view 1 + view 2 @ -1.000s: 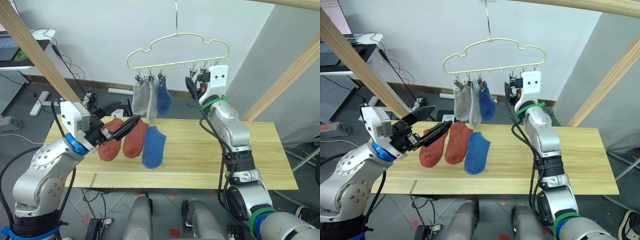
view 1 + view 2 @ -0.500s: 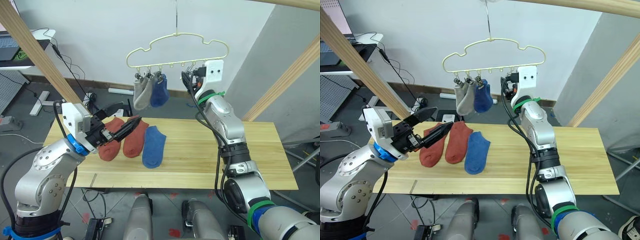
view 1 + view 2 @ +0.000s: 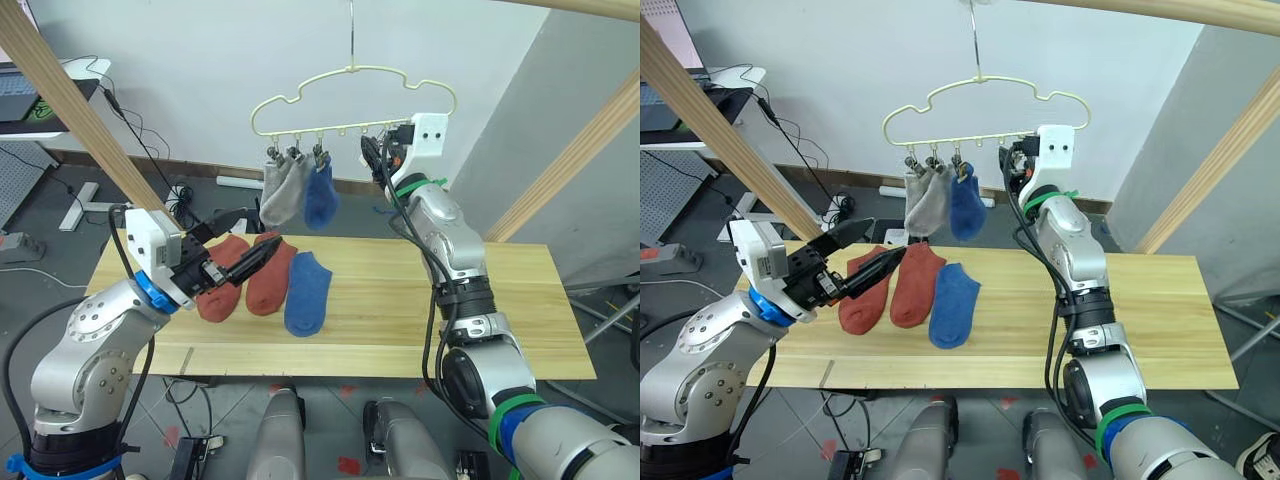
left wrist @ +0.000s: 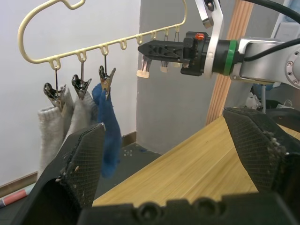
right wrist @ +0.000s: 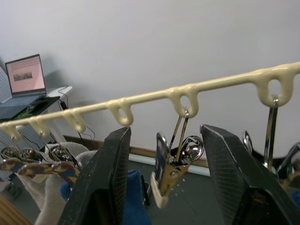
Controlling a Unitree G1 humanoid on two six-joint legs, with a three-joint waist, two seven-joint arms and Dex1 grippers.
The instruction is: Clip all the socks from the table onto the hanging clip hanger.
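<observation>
Since the earlier frames the right end effector (image 3: 1015, 160) has shifted from the right end of the clip row toward centre frame, and the hung socks have swung and bunched; the left end effector (image 3: 240, 240) has stayed open. At left of frame, the left end effector is spread and empty above two rust-red socks (image 3: 222, 281) and one blue sock (image 3: 307, 290), which lie side by side on the surface (image 3: 420, 310) with their long axes running toward the top of the frame. This arm is the nearer to them. At upper centre, the clip hanger (image 3: 352, 95) carries two grey socks (image 3: 280, 195) and one blue sock (image 3: 320, 195) on its three leftmost clips. The right end effector is spread around one empty clip (image 5: 171, 164), not yet squeezing it.
</observation>
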